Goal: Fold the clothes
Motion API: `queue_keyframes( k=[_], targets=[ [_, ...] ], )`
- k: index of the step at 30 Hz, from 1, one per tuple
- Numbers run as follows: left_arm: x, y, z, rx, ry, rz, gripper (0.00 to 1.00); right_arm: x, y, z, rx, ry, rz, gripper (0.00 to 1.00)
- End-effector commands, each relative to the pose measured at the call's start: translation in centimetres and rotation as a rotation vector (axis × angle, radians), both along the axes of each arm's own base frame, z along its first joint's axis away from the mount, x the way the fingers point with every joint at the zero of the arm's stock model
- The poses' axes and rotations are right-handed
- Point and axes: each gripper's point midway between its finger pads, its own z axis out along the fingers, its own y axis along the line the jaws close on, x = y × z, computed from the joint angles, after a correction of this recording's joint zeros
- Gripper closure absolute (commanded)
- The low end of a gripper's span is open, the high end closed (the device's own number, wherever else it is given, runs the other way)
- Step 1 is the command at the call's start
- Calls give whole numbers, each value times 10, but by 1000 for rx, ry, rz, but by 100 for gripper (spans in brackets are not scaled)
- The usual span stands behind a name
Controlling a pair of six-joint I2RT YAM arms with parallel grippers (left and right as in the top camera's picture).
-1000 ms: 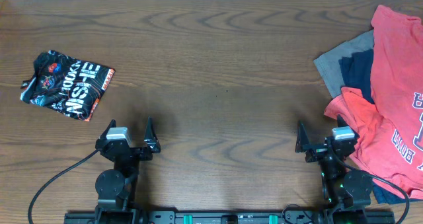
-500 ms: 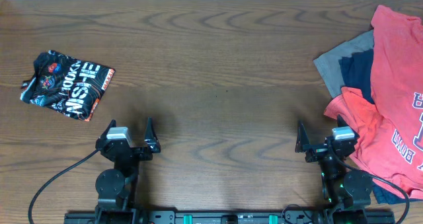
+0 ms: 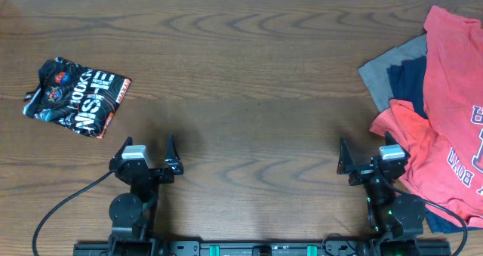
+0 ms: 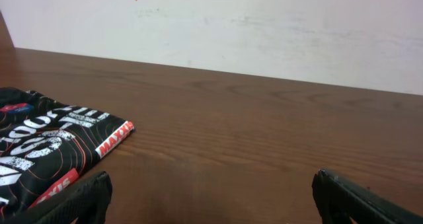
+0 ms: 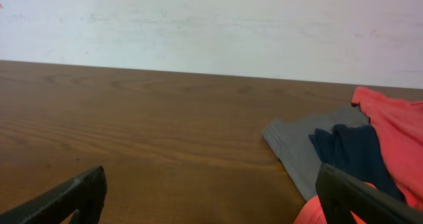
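We find the left gripper (image 3: pixel 145 152) at the near edge of the wooden table (image 3: pixel 256 75), its two fingers spread wide with nothing between them. The right gripper (image 3: pixel 375 153) stands likewise at the near edge, fingers fully apart and empty. The unfolded clothes lie in a loose pile at the right end of the table. A coral-red T-shirt (image 3: pixel 453 82) with navy-and-white lettering lies uppermost, covering part of a navy garment (image 3: pixel 407 86), and a grey garment (image 3: pixel 381 67) protrudes to the left of both. The near-left corner of the coral-red T-shirt lies just beside the right gripper; we cannot tell whether they touch. A folded black printed garment (image 3: pixel 75 96) rests flat at the left end, well apart from the pile and beyond the left gripper.
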Motion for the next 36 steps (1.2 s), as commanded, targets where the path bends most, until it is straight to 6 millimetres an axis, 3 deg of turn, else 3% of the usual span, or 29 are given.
queue_keyframes(
  k=[1,14,23,30,36],
  targets=[
    [-1,2,-19,10,60,10,2,0,-2,-1,-14,2,-7,1],
    [-1,2,-19,10,60,10,2,1,-5,-3,-16,8,-24,1],
    [-1,2,-19,10,61,10,2,3,-7,-17,-21,75,-36,1],
    [-6,3,-32,1,190,13,2,5,-20,-28,-30,216,-110,1],
    [-6,3,-26,-49,342,31,2,2,-34,-28,0,424,-212,1]
  ],
)
